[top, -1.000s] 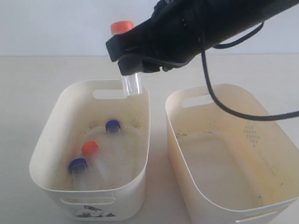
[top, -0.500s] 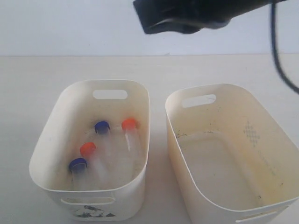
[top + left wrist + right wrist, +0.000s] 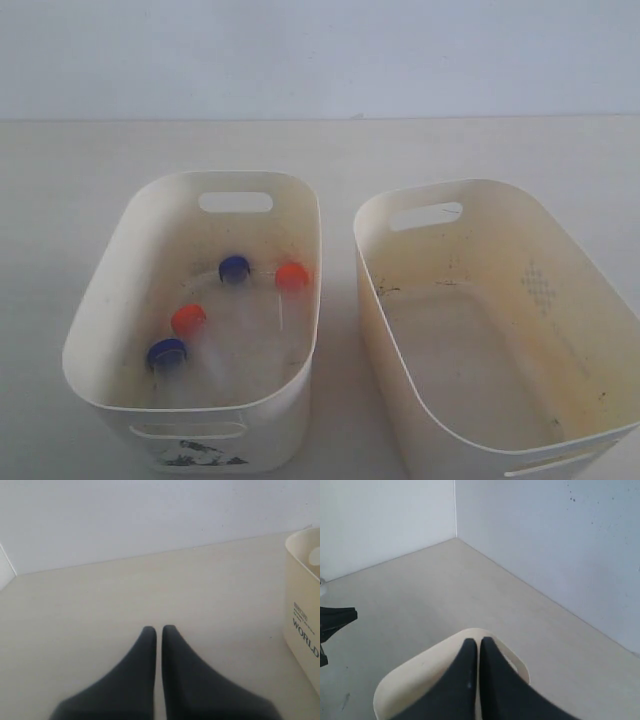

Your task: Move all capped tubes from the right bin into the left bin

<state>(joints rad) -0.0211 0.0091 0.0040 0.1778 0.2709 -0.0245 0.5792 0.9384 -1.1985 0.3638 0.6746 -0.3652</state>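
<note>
In the left bin (image 3: 150, 230), nearest you lies a blue-capped tube (image 3: 166, 353), then an orange-capped tube (image 3: 189, 319). Farther back, a second blue-capped tube (image 3: 234, 268) lies beside a second orange-capped tube (image 3: 292, 276). The right bin (image 3: 545, 330) stands just to its right. Your left gripper (image 3: 158, 630) and right gripper (image 3: 477, 642) both have jaws pressed together, holding nothing.

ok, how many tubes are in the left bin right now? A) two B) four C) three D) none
B: the left bin holds two blue-capped tubes and two orange-capped tubes, while the right bin holds none.
</note>
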